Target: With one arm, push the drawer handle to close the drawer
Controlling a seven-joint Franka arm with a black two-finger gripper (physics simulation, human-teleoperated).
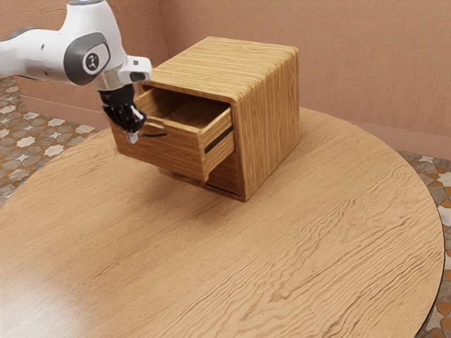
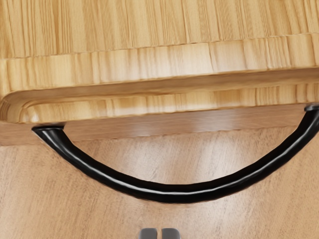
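Gripper (image 2: 159, 233) empty, fingertips nearly together; handle (image 2: 169, 193) just ahead, between them and the drawer (image 1: 165, 153), out near the table's rim (image 1: 67, 162); push goes inward

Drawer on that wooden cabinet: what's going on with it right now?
The upper drawer is standing well out of the cabinet. My gripper, closed and holding nothing, is at the drawer's front, by the curved black handle; I can't tell whether they touch. The drawer isn't closed yet.
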